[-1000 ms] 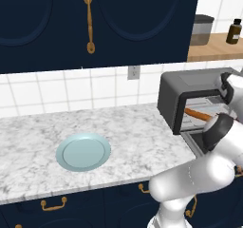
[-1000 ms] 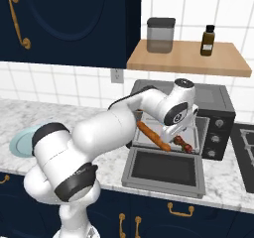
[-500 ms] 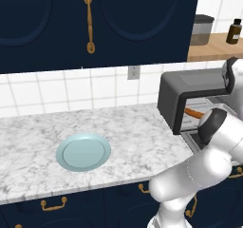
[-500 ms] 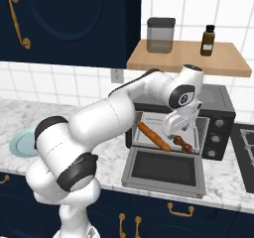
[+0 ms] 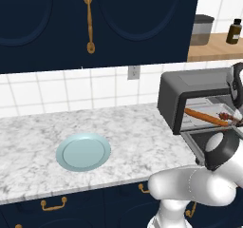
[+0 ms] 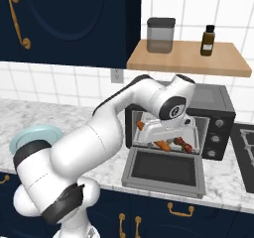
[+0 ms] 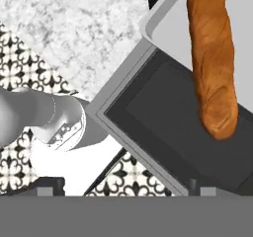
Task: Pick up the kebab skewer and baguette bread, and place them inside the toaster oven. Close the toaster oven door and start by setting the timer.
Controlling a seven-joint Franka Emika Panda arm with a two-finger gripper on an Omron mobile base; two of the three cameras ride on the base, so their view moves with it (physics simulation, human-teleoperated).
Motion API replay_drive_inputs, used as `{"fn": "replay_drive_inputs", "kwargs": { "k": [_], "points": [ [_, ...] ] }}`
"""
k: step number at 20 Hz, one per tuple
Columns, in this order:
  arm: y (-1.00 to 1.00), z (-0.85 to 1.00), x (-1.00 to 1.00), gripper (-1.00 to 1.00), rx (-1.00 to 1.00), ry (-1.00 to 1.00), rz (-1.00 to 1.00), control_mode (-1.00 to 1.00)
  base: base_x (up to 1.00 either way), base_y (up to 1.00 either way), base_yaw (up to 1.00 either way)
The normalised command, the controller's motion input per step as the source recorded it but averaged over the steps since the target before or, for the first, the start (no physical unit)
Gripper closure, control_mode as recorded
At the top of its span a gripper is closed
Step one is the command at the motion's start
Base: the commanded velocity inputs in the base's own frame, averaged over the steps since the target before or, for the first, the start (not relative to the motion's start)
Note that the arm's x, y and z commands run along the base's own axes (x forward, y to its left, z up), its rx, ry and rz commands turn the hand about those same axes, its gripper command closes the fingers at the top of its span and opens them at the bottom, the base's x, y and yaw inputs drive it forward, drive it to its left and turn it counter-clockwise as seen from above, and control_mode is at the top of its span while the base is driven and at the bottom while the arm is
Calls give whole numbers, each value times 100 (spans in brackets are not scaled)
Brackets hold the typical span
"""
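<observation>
Marble counter (image 5: pixel 137 137) carries the toaster oven (image 6: pixel 218 108) with baguette bread (image 7: pixel 211 58) and kebab skewer (image 6: pixel 182 144) already on its rack, so with my claw (image 6: pixel 166 128) spread wide and empty, I'd back out level, then lift the dropped toaster oven door (image 6: pixel 166 168) squarely.
</observation>
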Motion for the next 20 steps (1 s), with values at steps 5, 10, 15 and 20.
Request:
{"fn": "replay_drive_inputs", "kwargs": {
  "k": [5,10,15,20],
  "points": [
    [24,-17,55,-100,-13,6,-45,-100,0,0,0],
    [-2,-36,6,-100,-1,7,-38,-100,0,0,0],
    [-41,-13,3,-100,0,3,-28,-100,0,0,0],
    [-38,-20,7,-100,-1,0,-24,-100,0,0,0]
  ]
}}
